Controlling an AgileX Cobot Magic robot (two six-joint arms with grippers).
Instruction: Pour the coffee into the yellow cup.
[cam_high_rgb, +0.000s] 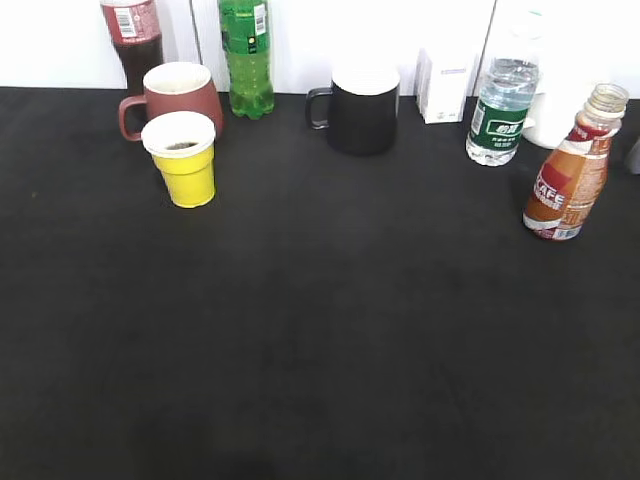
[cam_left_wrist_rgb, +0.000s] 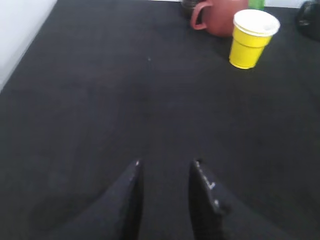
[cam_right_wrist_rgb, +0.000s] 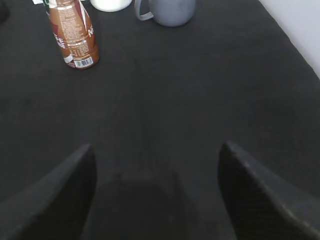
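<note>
The coffee bottle (cam_high_rgb: 568, 176) with its orange-red-white label stands open-topped at the right of the black table; it also shows in the right wrist view (cam_right_wrist_rgb: 74, 34) at the upper left. The yellow cup (cam_high_rgb: 182, 158) stands at the left in front of the maroon mug, with a little dark liquid inside; it also shows in the left wrist view (cam_left_wrist_rgb: 251, 37) at the upper right. My left gripper (cam_left_wrist_rgb: 166, 163) is open and empty, high over bare table, far from the cup. My right gripper (cam_right_wrist_rgb: 156, 146) is wide open and empty, well short of the bottle. Neither gripper shows in the exterior view.
A maroon mug (cam_high_rgb: 175, 95), a cola bottle (cam_high_rgb: 132, 35) and a green bottle (cam_high_rgb: 246, 55) stand at the back left. A black mug (cam_high_rgb: 360, 108), a white box (cam_high_rgb: 446, 87) and a water bottle (cam_high_rgb: 502, 108) stand at the back. A grey mug (cam_right_wrist_rgb: 170, 10) is beyond the coffee bottle.
</note>
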